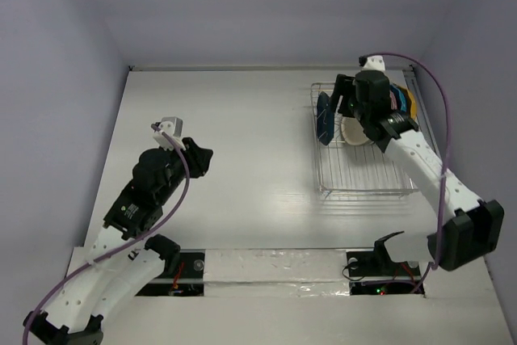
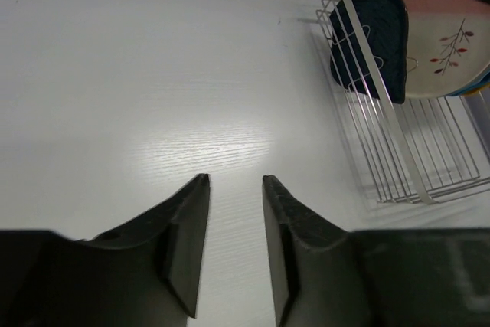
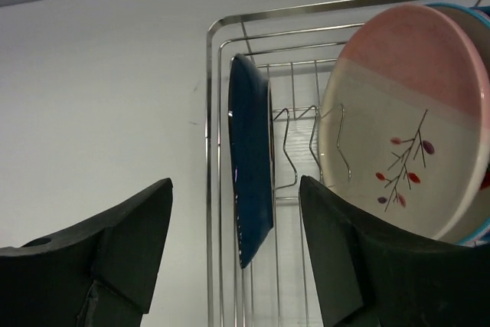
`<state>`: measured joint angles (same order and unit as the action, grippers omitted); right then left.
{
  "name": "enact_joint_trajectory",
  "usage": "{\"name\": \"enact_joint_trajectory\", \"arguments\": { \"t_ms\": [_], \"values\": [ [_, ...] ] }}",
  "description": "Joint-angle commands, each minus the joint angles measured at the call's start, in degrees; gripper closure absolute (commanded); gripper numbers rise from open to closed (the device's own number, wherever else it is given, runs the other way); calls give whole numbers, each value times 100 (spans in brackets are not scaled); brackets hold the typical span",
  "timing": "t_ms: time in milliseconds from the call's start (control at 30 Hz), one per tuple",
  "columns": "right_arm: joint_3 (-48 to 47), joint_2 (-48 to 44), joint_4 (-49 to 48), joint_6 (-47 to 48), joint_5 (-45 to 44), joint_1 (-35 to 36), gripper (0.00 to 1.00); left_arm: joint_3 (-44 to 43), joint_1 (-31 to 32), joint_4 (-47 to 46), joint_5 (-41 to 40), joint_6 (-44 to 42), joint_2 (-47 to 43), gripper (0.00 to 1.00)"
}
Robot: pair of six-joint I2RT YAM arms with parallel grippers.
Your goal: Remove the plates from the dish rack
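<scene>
Top external view, from the left: my left claw [image 1: 199, 159] hangs over the bare left half of the table [image 1: 242, 119], well apart from anything to pick up. In the left wrist view its fingers [image 2: 187, 235] stand only a narrow gap apart with nothing between them, so this claw is released and empty, with white tabletop under it.

Further right, the dish rack [image 1: 363, 177] sits at the far right of the table, close to the right wall. Its near half is bare wire; the plates all stand on edge in its far half. The leftmost is the dark blue plate [image 1: 325, 117], upright between the prongs at the rack's left side. Just right of it leans the white plate [image 3: 406, 128], pink across the top with a thin twig and small red leaves painted on it. Behind that, the farther plates [image 1: 404, 101] show only as pink, blue and yellow edges, partly hidden by my right arm.

My right claw [image 1: 346, 103] hovers above the rack's far left corner. In the right wrist view its fingers [image 3: 130, 243] are spread wide and hold nothing; the dark blue plate shows in the gap between them, apart from both.
</scene>
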<state>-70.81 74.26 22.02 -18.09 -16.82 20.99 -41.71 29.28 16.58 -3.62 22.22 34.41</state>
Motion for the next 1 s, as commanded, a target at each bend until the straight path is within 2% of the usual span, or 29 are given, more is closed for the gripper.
{"name": "enact_joint_trajectory", "arguments": {
  "t_ms": [0, 100, 367, 533, 700, 733, 800, 833, 967],
  "values": [
    [-792, 762, 345, 323, -471, 1, 28, 23, 25, -164, -122, 63, -110, 68],
    [-1092, 1256, 425, 376, -463, 1, 30, 49, 25, -181, -156, 72, -215, 63],
    [-1919, 2697, 759, 543, -841, 115, 37, 58, -27, -199, -174, 81, -427, 62],
    [-2332, 3305, 1032, 543, -1515, 230, 48, 76, -80, -225, -60, 63, -514, 60],
    [-2666, 3631, 1322, 613, -2282, 441, 62, 84, -203, -278, 115, 19, -559, 60],
    [-2710, 3718, 1357, 631, -2587, 589, 71, 84, -203, -278, 150, 2, -550, 60],
    [-2824, 3806, 1454, 701, -2861, 704, 77, 93, -265, -287, 221, -7, -576, 60],
    [-2868, 3859, 1480, 710, -3140, 765, 87, 93, -265, -295, 247, -16, -585, 60],
    [-3158, 4017, 1673, 841, -3784, 1038, 98, 111, -317, -339, 300, -24, -708, 60]
  ]
}}
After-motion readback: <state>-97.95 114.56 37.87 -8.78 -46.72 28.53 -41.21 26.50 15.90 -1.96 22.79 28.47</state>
